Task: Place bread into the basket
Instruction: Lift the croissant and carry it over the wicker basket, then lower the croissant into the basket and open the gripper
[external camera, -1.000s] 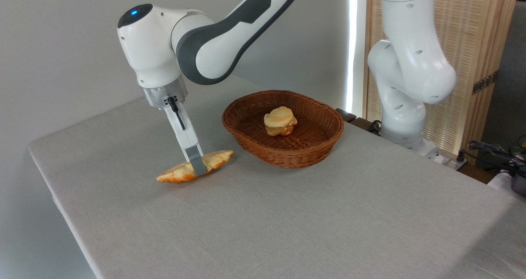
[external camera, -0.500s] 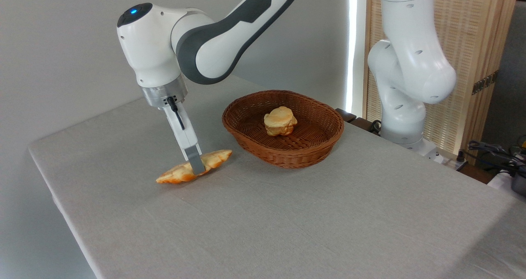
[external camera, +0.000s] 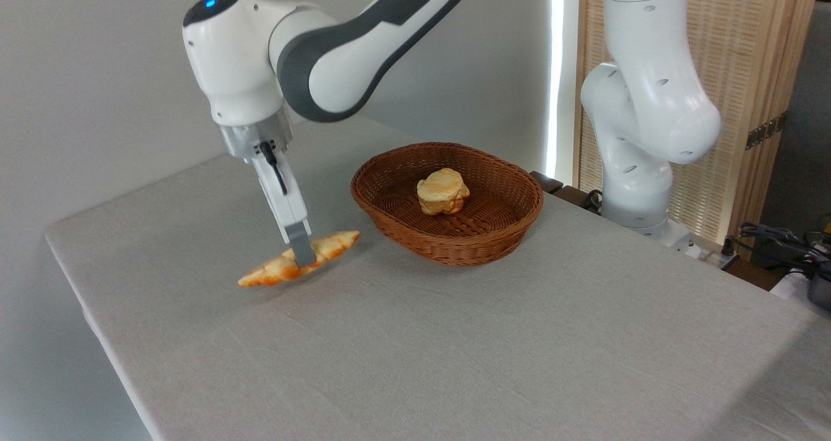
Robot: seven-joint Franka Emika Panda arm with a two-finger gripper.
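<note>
Since the earlier frame we noted the bread point(external camera: 298, 267) lifted off the table point(external camera: 454, 337), gripper point(external camera: 302, 257) clamped mid-length; it looked light, stiff, crust fragile.

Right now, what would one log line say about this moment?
phase: lifting | gripper: shut on bread | bread: off table, tilted | basket: holds bun

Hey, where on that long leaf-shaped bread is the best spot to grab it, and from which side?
Grip the bread across its middle, from above. It is long, flat and pointed at both ends, so the wider centre probably balances best and fits between the fingers. The gripper is shut on it about there.
</note>
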